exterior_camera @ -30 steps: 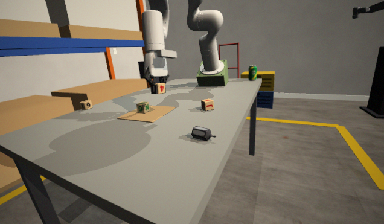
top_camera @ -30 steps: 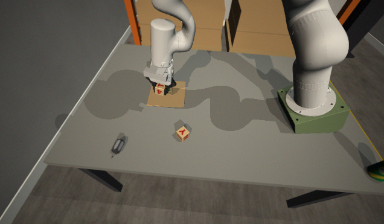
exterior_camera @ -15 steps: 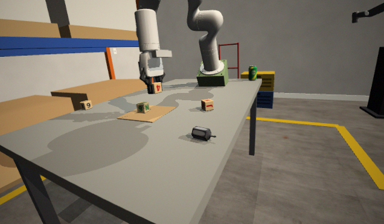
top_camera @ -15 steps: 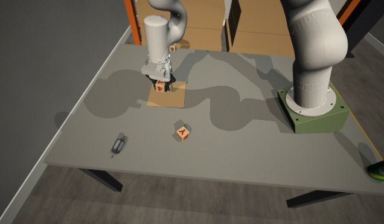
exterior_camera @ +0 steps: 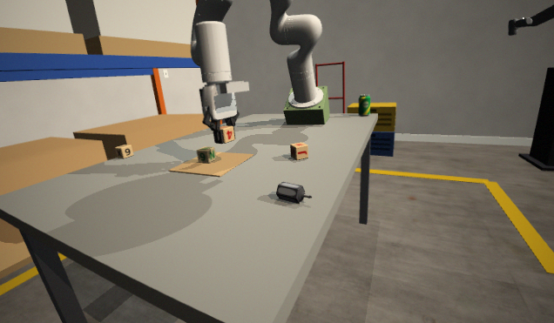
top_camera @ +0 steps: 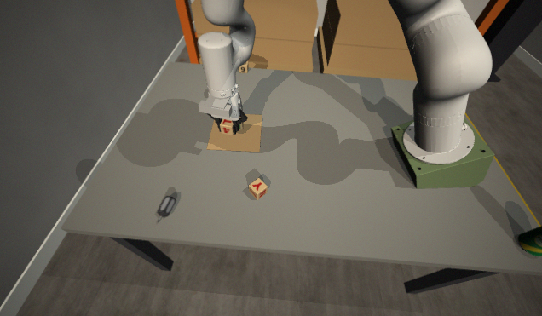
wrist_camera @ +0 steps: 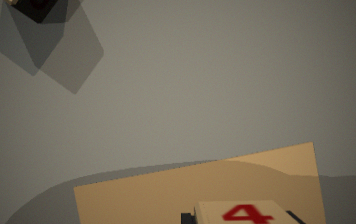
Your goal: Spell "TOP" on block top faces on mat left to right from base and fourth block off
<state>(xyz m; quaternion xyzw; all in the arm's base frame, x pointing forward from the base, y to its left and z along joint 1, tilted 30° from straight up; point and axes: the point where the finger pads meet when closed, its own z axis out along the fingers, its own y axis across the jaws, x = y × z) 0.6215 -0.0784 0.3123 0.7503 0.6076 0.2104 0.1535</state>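
Note:
My gripper (top_camera: 227, 128) (exterior_camera: 224, 136) (wrist_camera: 241, 219) is shut on a wooden block (top_camera: 226, 129) (exterior_camera: 228, 134) (wrist_camera: 250, 206) with a red 4 on one side. Its top shows part of a red letter, perhaps a T. It is held above the tan mat (top_camera: 251, 143) (exterior_camera: 226, 164) (wrist_camera: 145, 197). A green-lettered block (top_camera: 241, 125) (exterior_camera: 206, 155) stands on the mat, mostly hidden behind the fingers in the top view; its top letter is unreadable. A red Y block (top_camera: 257, 187) (exterior_camera: 299, 151) sits turned on the table, off the mat. A block with a black 9 (top_camera: 243, 68) (exterior_camera: 124, 151) stands at the far table edge.
A small dark motor (top_camera: 166, 206) (exterior_camera: 290, 191) lies on the table, off the mat. A green can (top_camera: 530, 243) (exterior_camera: 364, 105) stands near the base end. The green base block (top_camera: 452, 175) (exterior_camera: 305, 117) carries the arm. Large cardboard boxes stand beyond the far edge.

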